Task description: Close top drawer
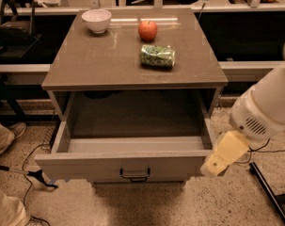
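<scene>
The top drawer point(85, 166) is pulled far out of the grey-beige cabinet. Its inside looks empty, and a small dark handle point(135, 174) sits at the centre of its front panel. My white arm point(264, 108) comes in from the right. My cream-coloured gripper point(218, 162) is low at the drawer's front right corner, right at the end of the front panel. I cannot tell whether it touches the panel. The lower drawers are hidden below the open one.
On the cabinet top point(104, 65) are a white bowl point(96, 20), a red apple point(147, 30) and a green can point(157, 56). A cable and plug point(36, 175) lie on the floor at left near a person's shoe point(10, 133). A dark bar point(270, 194) lies at right.
</scene>
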Motion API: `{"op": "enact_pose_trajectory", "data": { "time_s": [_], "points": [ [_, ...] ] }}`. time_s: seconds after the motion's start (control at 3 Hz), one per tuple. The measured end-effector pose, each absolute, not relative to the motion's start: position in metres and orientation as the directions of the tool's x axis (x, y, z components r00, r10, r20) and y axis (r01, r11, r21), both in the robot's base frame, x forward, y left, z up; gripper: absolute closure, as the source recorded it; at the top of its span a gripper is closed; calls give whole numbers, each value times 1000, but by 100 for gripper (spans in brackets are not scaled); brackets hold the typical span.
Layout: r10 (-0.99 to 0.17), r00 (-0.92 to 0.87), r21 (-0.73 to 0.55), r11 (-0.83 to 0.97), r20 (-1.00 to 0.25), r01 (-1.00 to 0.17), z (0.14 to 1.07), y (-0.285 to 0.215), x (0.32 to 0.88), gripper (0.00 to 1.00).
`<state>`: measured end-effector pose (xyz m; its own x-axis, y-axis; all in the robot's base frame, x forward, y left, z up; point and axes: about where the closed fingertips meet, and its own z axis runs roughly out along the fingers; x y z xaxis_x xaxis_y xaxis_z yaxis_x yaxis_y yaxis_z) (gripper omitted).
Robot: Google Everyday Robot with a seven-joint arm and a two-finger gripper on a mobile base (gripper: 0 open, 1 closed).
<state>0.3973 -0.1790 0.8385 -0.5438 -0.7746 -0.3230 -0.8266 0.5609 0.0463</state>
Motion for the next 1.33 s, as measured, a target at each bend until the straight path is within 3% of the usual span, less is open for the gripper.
{"op": "enact_pose_trajectory", "data": {
  "time_s": [0.33, 0.67, 1.0, 1.33],
  "points": [
    [-692, -667, 164, 650, -275, -742, 773, -170, 383, 0],
    [-629, -744, 238, 705, -227, -669, 726, -165, 370, 18],
    [-579, -796, 287, 743, -176, -604, 683, -163, 363, 50],
    [-558, -815, 293, 762, -158, -578, 660, -162, 369, 73]
  ]
}}
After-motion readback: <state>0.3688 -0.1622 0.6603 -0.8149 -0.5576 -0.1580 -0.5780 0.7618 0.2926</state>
